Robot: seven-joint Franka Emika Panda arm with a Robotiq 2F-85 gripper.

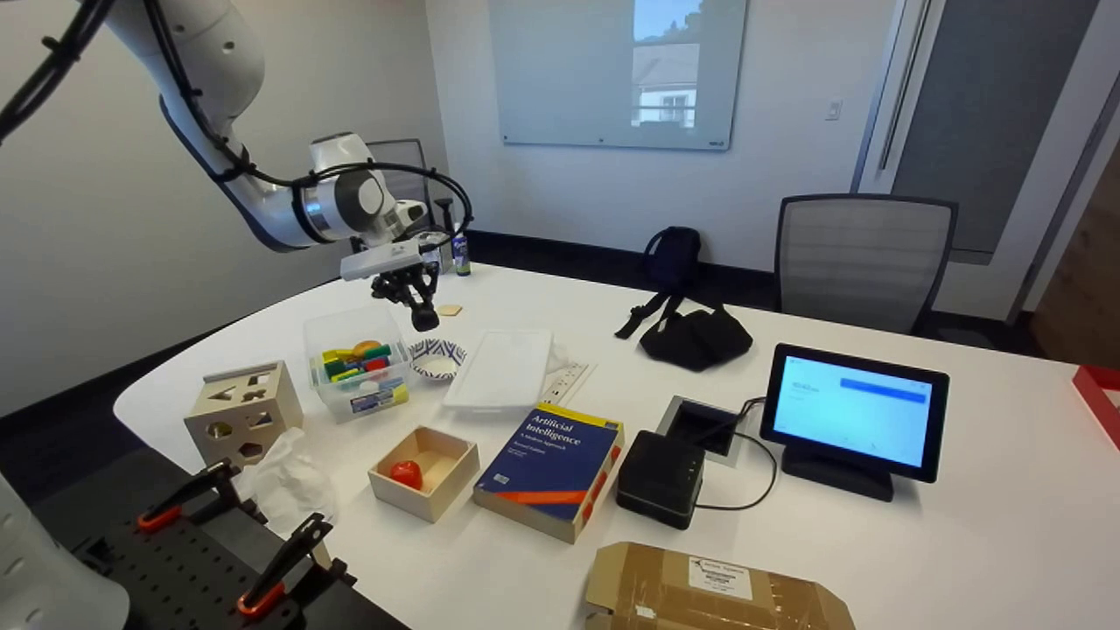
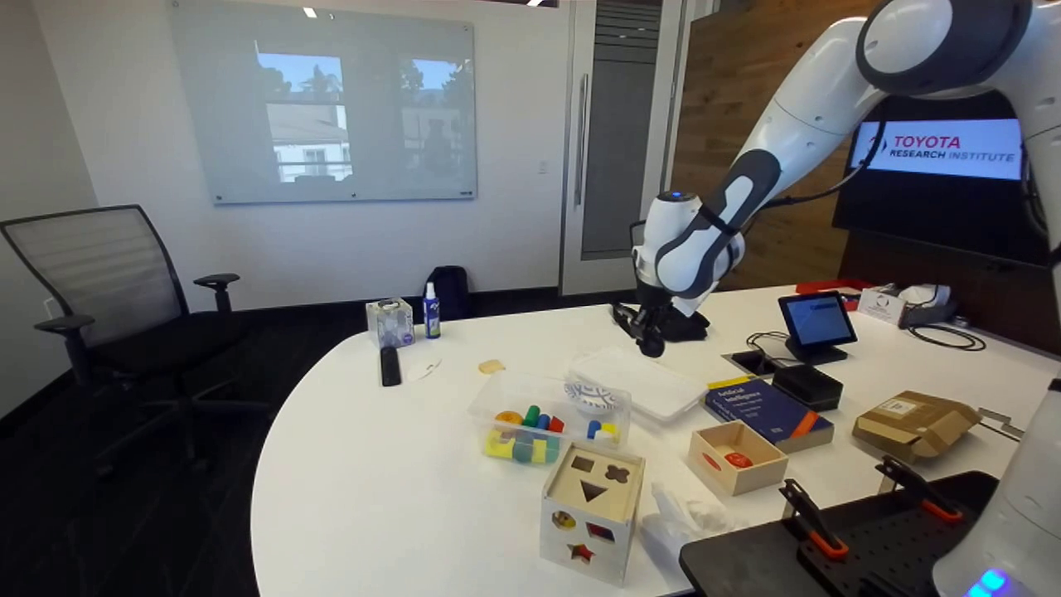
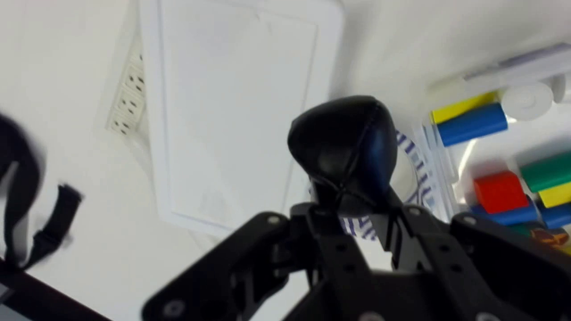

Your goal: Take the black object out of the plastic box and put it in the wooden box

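Closest in the wrist view is the black two-fingered pincer (image 3: 352,209), its fingers drawn close together with a glossy black rounded object (image 3: 343,147) gripped at the tips. In both exterior views the object hangs in the air above the white desk (image 1: 989,542), outside the clear plastic box (image 1: 328,331). That box holds red, yellow, green and blue blocks (image 3: 499,192). Beside it are a round white bowl with a dark blue pattern (image 1: 437,360) and, past the bowl, a flat white rectangular lid (image 1: 503,367). The shallow pale wooden box (image 1: 455,487) has a red rounded piece (image 1: 407,473) inside; a thick blue book lettered "Artificial Intelligence" (image 1: 547,464) lies just beside. Near the clear plastic box stands a pale wooden cube with cut-out shapes (image 1: 245,407). At the bottom edge of an exterior view is a brown cardboard carton (image 1: 744,604).
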